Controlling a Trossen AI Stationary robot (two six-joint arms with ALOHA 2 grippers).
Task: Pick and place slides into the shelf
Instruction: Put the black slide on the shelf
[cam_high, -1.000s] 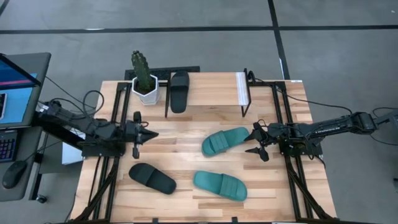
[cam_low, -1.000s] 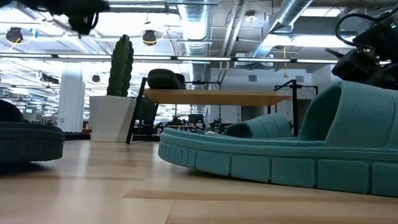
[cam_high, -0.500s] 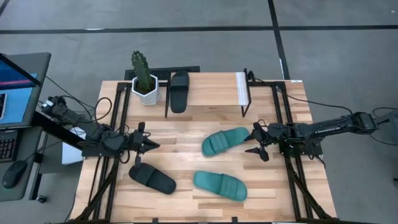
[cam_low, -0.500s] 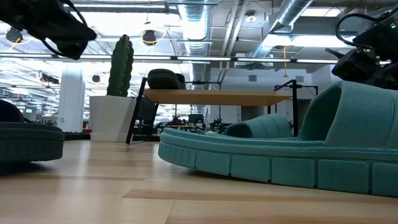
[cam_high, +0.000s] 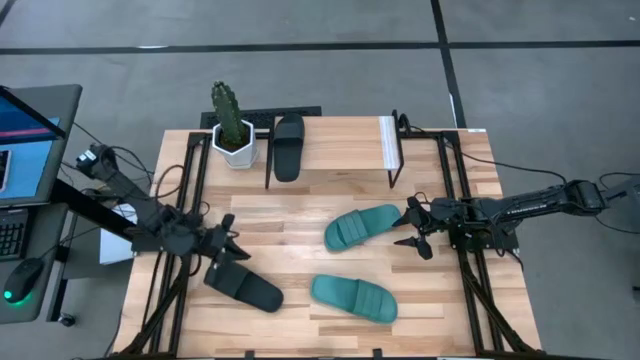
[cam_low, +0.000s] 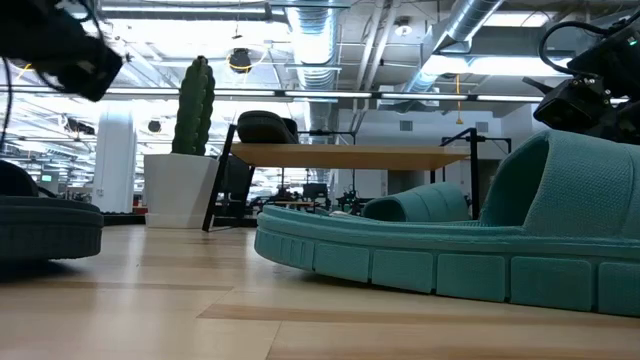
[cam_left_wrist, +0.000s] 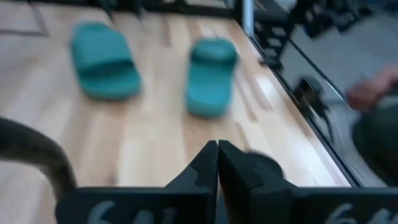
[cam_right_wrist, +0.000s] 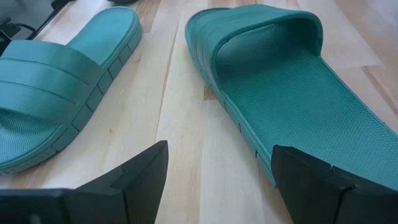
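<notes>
The pale plank counter carries a low shelf with a light wooden top and thin black frame; one black slide lies in its left end, beside a cactus in a white pot. Two ribbed teal slides lie mid-counter. The right gripper, fingers spread wide, sits just beside the upper teal slide's heel. The left gripper, fingers pressed together, hovers at the end of the other black slide.
</notes>
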